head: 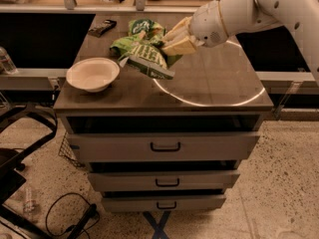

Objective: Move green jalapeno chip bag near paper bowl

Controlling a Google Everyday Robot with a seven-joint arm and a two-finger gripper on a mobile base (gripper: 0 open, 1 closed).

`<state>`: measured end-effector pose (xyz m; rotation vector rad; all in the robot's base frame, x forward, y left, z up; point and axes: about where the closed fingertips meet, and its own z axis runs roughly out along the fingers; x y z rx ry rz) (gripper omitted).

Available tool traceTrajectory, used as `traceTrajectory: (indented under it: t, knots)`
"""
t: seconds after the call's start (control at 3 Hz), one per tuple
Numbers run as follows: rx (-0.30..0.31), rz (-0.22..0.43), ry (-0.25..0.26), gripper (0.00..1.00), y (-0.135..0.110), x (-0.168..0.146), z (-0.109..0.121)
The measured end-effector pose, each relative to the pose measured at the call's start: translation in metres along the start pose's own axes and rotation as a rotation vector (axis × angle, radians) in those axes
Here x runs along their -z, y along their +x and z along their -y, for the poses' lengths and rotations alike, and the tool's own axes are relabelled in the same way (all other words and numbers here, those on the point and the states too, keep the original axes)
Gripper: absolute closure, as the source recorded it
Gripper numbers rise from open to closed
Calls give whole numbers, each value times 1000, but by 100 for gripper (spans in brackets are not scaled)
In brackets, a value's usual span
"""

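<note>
We see a glossy white arm point(285, 4) built of thick rounded segments, with a few small dark dots on its shell and a bulbous white wrist point(215, 21). Its gripper point(172, 41) is blocky and pale cream-yellow, and it sits over the rear middle of the counter point(214, 83).

Dim light, tabletop point(225, 76) glare beside pincer point(171, 40) on bag point(143, 55)
</note>
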<state>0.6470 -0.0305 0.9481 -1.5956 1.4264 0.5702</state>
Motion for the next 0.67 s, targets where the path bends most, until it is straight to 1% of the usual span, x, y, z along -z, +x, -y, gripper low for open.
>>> traceTrajectory:
  t: [0.33,0.67]
  knots:
    - [0,1,-5,12,0,-3,-1]
    - [1,3,-9,0,-1,-5,-1]
